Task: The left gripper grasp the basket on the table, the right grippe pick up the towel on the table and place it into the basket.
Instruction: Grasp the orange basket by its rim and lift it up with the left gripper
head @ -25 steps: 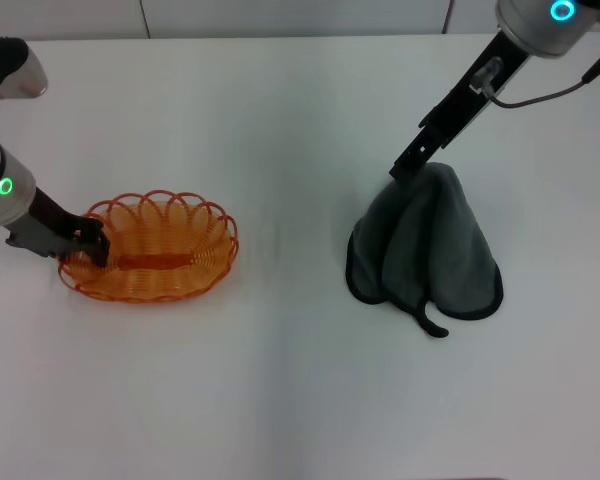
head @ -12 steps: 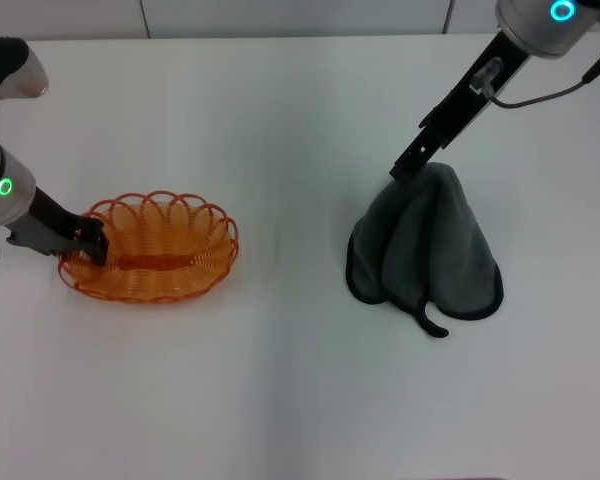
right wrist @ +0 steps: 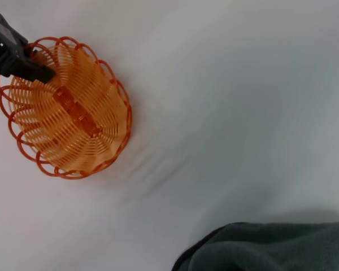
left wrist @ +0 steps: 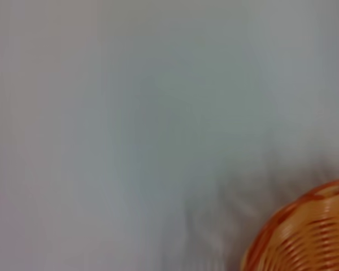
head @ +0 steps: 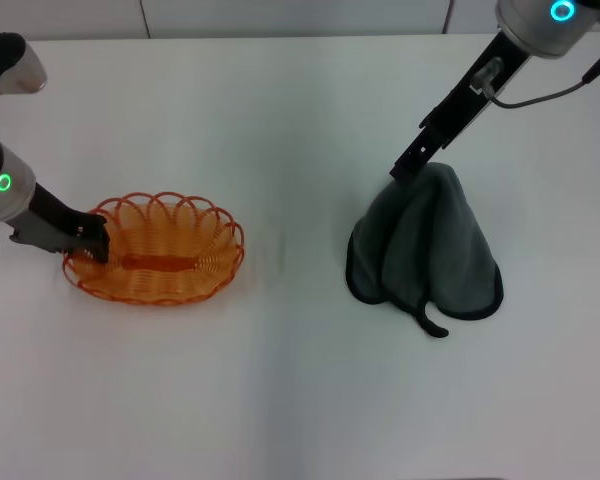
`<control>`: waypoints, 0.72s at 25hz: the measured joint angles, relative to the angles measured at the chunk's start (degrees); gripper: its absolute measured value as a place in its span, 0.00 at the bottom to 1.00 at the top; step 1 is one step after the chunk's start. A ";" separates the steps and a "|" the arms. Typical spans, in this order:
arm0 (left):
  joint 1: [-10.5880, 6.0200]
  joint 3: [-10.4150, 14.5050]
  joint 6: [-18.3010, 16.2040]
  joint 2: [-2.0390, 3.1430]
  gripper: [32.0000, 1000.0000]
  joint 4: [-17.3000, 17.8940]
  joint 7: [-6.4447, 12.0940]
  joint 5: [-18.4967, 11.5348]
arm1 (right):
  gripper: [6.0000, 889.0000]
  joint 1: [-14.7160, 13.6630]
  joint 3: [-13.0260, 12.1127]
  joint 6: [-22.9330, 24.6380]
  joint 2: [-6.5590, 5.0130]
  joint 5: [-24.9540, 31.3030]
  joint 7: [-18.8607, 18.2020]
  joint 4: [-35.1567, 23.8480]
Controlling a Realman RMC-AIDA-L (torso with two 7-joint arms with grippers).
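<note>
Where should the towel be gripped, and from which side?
Grip the towel at its raised peak, coming from above. It stands like a tent, with its hem spread on the table, so the top bunch is easiest to pinch. The right tool is already there.

Left gripper point(head: 92, 240) closed, low at left; right gripper point(head: 404, 170) closed, angled down.
</note>
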 joint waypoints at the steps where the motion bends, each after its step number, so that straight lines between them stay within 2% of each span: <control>1: 0.00 0.00 0.01 0.07 0.28 0.03 0.02 -0.14 | 0.96 0.00 0.00 0.00 0.00 0.00 0.00 0.00; 5: -0.01 -0.09 0.42 0.15 0.22 0.06 0.45 -0.25 | 0.96 0.00 0.00 0.00 0.00 0.00 -0.02 0.00; 13: -0.01 -0.09 0.85 0.17 0.19 0.33 0.75 -0.28 | 0.96 0.00 0.00 0.00 0.00 0.00 -0.06 0.00; 16: -0.05 -0.08 1.49 0.31 0.19 0.46 0.77 -0.54 | 0.96 0.00 0.00 0.00 0.00 0.00 -0.06 0.00; 18: -0.09 -0.08 2.25 0.62 0.18 0.56 0.80 -1.56 | 0.96 0.00 0.00 0.00 0.00 0.00 -0.06 0.00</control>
